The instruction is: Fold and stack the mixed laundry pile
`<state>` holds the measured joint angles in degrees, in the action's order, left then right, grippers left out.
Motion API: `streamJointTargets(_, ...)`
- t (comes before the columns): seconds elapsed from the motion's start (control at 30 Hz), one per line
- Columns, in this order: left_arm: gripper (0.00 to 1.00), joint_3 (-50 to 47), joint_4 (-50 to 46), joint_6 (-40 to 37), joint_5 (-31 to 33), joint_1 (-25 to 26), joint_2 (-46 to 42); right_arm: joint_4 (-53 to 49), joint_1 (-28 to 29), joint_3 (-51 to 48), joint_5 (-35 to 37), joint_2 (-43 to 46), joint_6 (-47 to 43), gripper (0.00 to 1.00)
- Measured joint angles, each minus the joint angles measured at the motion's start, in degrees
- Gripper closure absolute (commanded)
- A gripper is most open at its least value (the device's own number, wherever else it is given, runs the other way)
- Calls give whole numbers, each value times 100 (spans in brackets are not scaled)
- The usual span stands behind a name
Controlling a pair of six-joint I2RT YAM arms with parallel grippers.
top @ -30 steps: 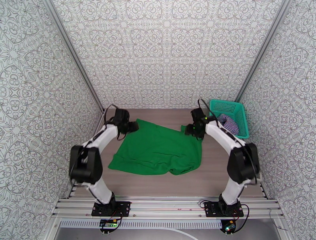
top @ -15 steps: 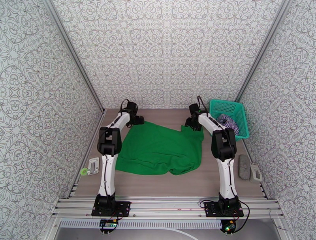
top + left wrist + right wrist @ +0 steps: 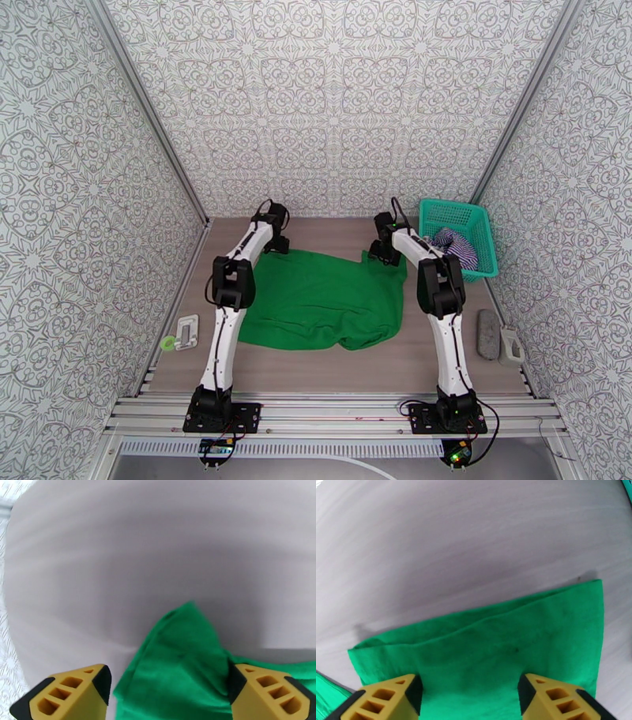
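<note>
The bright green T-shirt lies spread over the middle of the table. My left gripper is at its far left corner. In the left wrist view it stands open, with a folded point of the shirt lying between the yellow fingertips. My right gripper is at the shirt's far right corner. It is open too, its fingertips straddling a flat sleeve of the shirt. The purple-and-white striped top sits bunched in the teal basket.
The basket stands at the far right against the wall. A small white object with a green ring lies near the left edge. A grey block and a white piece lie near the right edge. Patterned walls close three sides.
Both arms have stretched out toward the back of the table. The green shirt's left part has shifted a little right, its far left corner toward the front, and its far edge now lies straighter.
</note>
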<state>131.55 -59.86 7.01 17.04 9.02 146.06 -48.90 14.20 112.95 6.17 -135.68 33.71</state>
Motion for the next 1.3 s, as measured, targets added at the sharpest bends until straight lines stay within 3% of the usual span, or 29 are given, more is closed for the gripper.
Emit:
streamJointTargets(0.23,20,-1591,219,7,17,-411,-922,-85,7,-216,72,238,-98,31)
streamJointTargets(0.4,14,-2312,549,24,-691,-809,-1357,-170,7,-103,85,293,-326,29)
streamJointTargets(0.67,10,-2129,1051,50,-1904,-905,-1307,-304,7,807,-7,-254,-612,28)
streamJointTargets(0.93,16,-1064,901,42,-2004,-1005,-605,-612,4,1414,-138,-763,-608,40)
streamJointTargets(1.1,24,-1023,651,-35,-1845,-957,-546,-678,0,1438,-240,-798,-614,51)
streamJointTargets(1.3,61,-1239,682,-118,-1696,-973,-654,-697,0,1438,-369,-798,-649,76)
